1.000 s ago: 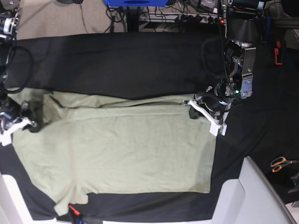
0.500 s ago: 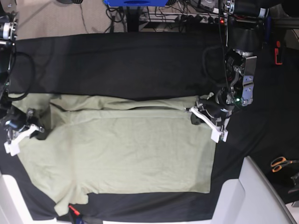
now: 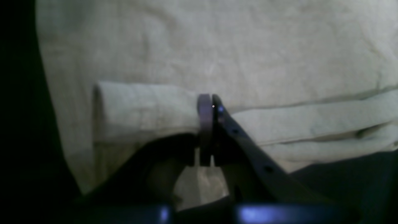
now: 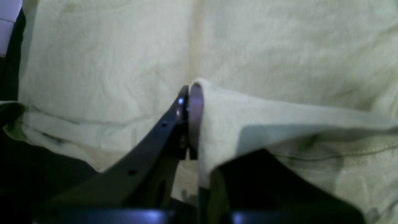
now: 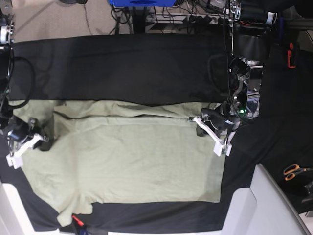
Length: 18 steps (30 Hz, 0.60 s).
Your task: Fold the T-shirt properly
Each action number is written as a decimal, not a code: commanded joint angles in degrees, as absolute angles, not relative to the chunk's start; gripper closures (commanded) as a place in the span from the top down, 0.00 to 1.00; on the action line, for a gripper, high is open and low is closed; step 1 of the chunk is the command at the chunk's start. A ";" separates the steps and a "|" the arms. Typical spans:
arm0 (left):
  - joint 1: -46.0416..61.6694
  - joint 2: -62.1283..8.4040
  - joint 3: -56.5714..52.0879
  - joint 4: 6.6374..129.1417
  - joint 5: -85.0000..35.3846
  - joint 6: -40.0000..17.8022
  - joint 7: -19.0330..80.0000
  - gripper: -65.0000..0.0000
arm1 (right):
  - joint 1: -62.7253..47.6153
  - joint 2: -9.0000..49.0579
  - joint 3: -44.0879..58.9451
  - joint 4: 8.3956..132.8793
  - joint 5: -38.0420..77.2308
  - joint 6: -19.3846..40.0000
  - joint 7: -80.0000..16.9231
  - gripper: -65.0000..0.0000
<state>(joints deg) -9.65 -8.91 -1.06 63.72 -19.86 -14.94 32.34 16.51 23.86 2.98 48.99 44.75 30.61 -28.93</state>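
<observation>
My left gripper (image 3: pixel 209 107) was pinched tight on a fold of the T-shirt (image 5: pixel 127 161), the cloth rolled over beside the jaws in the left wrist view. My right gripper (image 4: pixel 189 93) was likewise clamped on a raised ridge of the same fabric, which draped off to the right of that frame.

In the base view my left gripper (image 5: pixel 208 129) sat at the shirt's right edge, right of centre in the frame, and my right gripper (image 5: pixel 24 142) at its left edge, near the left border. The shirt lay spread across the lower middle of the frame on the black cloth (image 5: pixel 122 68), with a long narrow band along its upper edge already turned over.

I judged the step in hand to be a lengthwise fold: both pinched corners turned over only a short way, near the shirt's upper edge. The next move would call for letting go only once the edge lies flat.

I counted one shirt, one black cloth, two grippers, and one pair of orange-handled scissors (image 5: pixel 295 171) at the right edge of the frame.
</observation>
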 commanded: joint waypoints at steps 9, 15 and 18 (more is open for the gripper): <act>-12.88 -9.45 -1.36 62.90 -20.18 -14.90 31.08 0.00 | 19.82 24.84 1.80 49.71 45.76 31.16 -27.21 0.00; -12.97 -9.45 -1.36 62.37 -20.18 -14.90 30.99 0.00 | 22.02 24.84 1.63 45.41 45.76 31.16 -27.21 0.00; -12.97 -9.45 -1.36 62.29 -20.18 -14.90 29.14 0.00 | 23.08 24.84 0.40 43.47 45.76 31.16 -27.12 0.00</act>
